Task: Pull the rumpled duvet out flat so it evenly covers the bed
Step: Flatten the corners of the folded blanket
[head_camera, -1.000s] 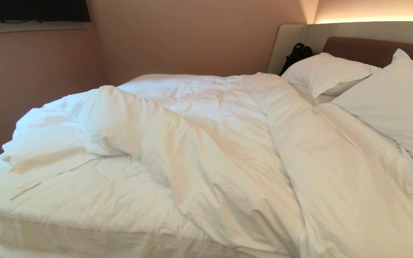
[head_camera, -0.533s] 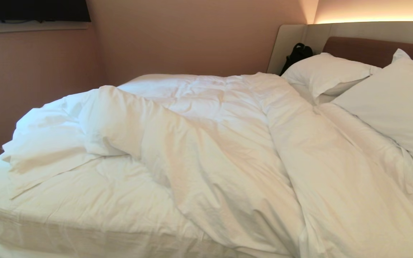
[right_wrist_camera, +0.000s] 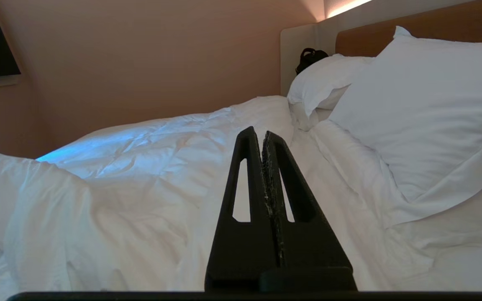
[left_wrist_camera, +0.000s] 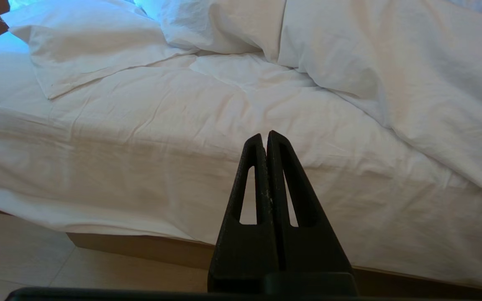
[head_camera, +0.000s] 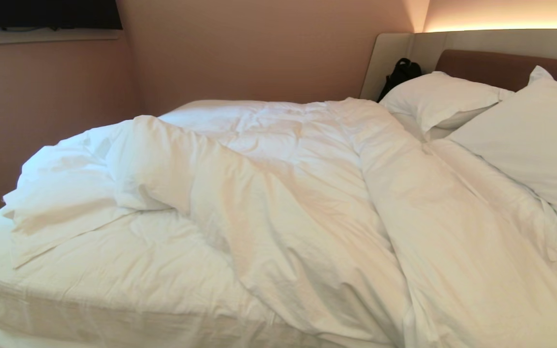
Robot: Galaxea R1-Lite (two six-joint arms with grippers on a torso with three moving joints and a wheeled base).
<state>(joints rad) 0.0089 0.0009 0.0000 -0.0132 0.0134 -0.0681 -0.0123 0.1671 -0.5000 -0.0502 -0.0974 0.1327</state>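
At the far left of the head view, note the duvet [head_camera: 278,193] bunched back on itself: a folded corner flap lies on the exposed mattress sheet [head_camera: 114,270], leaving the foot end of the bed [left_wrist_camera: 140,246] uncovered. The left gripper [left_wrist_camera: 265,138] hangs off the bed's near side above the floor, fingers pressed together, holding nothing. Moving right, a thick ridge of duvet runs diagonally across the middle of the bed. Expect soft, puffy, light fabric — it will sag and drag rather than slide as a sheet, so take a deep pinch. The best hold is likely the folded corner flap or the ridge's near edge. The right gripper [right_wrist_camera: 262,136] points over the duvet toward the pillows [head_camera: 525,140], fingers pressed together, empty — open it before reaching in.
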